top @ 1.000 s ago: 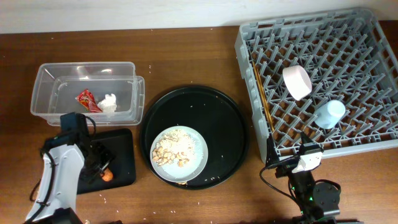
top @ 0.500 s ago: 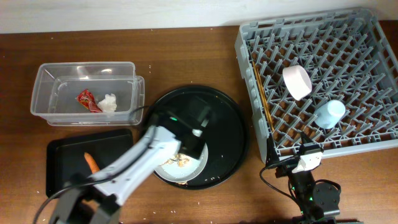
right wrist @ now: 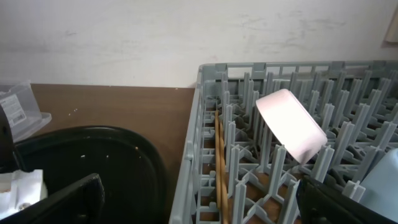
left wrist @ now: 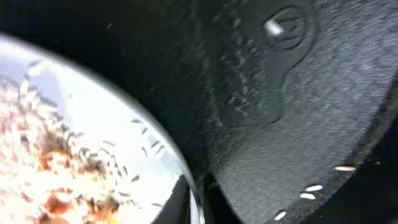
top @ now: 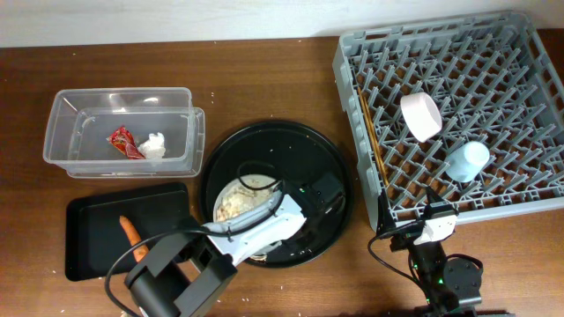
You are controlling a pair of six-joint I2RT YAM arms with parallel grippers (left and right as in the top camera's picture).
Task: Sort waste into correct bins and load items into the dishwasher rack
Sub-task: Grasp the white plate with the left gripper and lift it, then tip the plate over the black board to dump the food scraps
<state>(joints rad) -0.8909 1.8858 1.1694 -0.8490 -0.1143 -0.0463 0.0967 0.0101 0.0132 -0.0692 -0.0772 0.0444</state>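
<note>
Your left gripper (top: 327, 187) hangs low over the round black tray (top: 264, 141), just right of centre in the overhead frame. It is at the right rim of the plate (top: 231, 192), probably to catch that edge and tip off the food scraps (top: 236, 206). Its jaws are nearly closed. The right gripper (top: 431, 220) rests spread and empty at lower right, beside the rack (top: 352, 88).
</note>
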